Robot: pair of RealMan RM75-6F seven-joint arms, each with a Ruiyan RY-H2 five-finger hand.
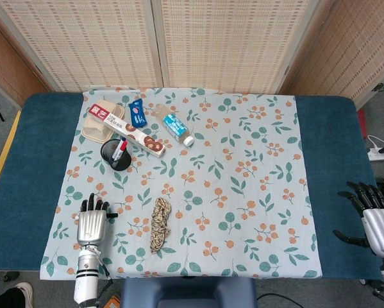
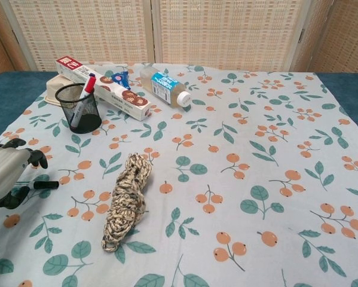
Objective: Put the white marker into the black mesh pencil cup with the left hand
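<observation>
one silver left hand point(image 2: 5, 173) is down low over the white marker with a black cap point(image 2: 42, 185), fingers curled but gripping nothing; the black mesh pencil cup point(image 2: 78, 107) is standing well apart.

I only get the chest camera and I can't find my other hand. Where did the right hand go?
Observer: The right hand shows only in the head view, by the right edge of the table, over the blue cover, fingers apart, holding nothing.
Kid: Is my left hand right on top of the marker?
Observer: From above, the left hand covers most of the marker; only its black cap sticks out, toward the rope.
Kid: Is there room in the cup?
Observer: Looking down into the cup, one red-capped pen leans at one side; the rest of the opening looks free.
</observation>
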